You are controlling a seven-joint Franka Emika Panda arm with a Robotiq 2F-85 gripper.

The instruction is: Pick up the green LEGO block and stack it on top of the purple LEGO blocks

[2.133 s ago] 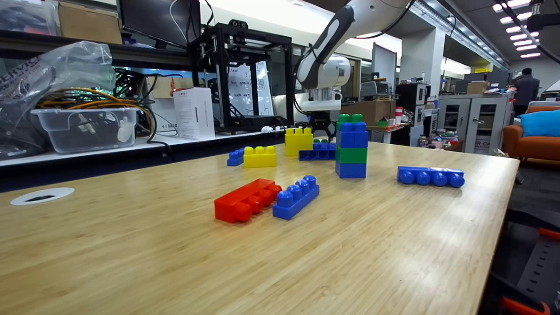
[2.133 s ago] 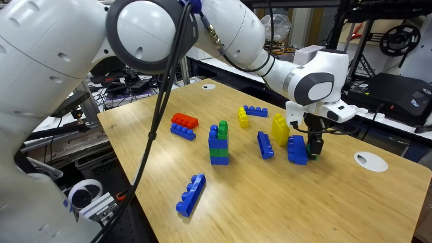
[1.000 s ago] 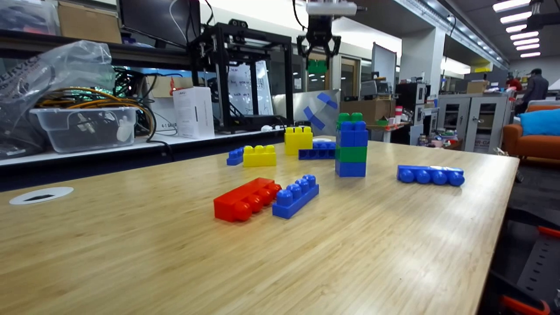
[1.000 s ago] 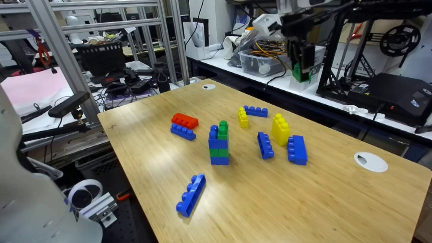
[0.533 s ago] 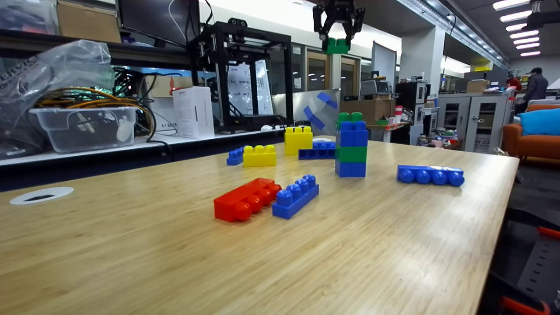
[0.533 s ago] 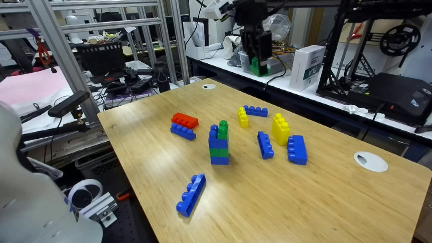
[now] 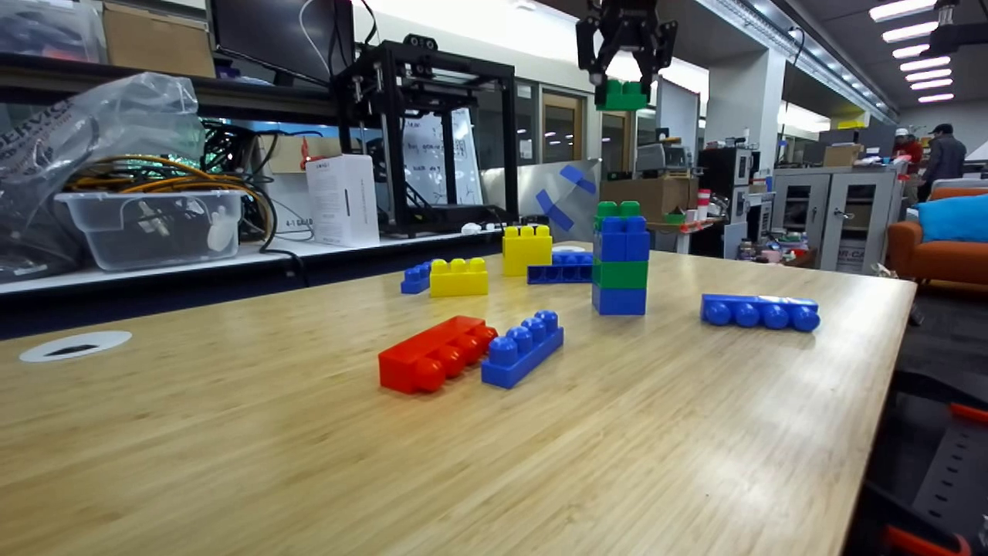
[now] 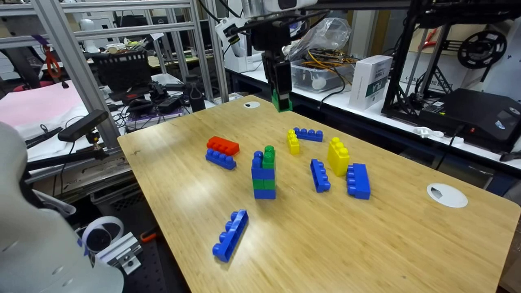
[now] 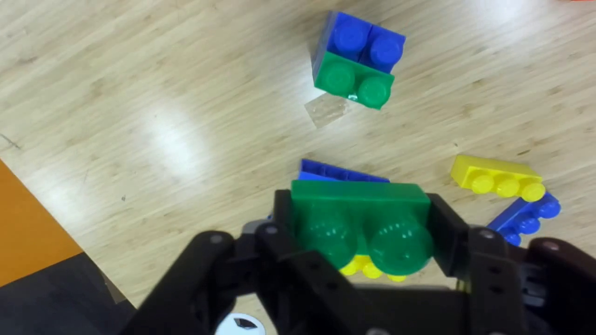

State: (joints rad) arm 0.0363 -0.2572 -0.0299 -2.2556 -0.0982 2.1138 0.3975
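The green LEGO block (image 7: 622, 96) is held in the air, studs up, in both exterior views (image 8: 281, 102). My gripper (image 7: 624, 86) is shut on it; in the wrist view a finger presses each end of the block (image 9: 361, 191). The blue and green LEGO blocks (image 7: 624, 245) form an upright tower on the table, also seen in an exterior view (image 8: 262, 174). It has a blue bottom, a green middle, and a top of a blue brick (image 9: 356, 39) beside a green brick (image 9: 356, 79). The gripper is well above tower height and off to its side in the wrist view.
A red brick (image 8: 223, 145) and a blue brick (image 8: 220, 158) lie together. A yellow brick (image 8: 293, 142) touches or nears a blue one (image 8: 308, 134). A tall yellow brick (image 8: 338, 156) stands near two blue bricks (image 8: 319, 176). Another blue brick (image 8: 230, 236) lies near the edge.
My gripper has lifted the green block from beside the blue brick, carried it high toward the tower's side of the table, and since half a second ago has come down somewhat. The tower is unmoved.
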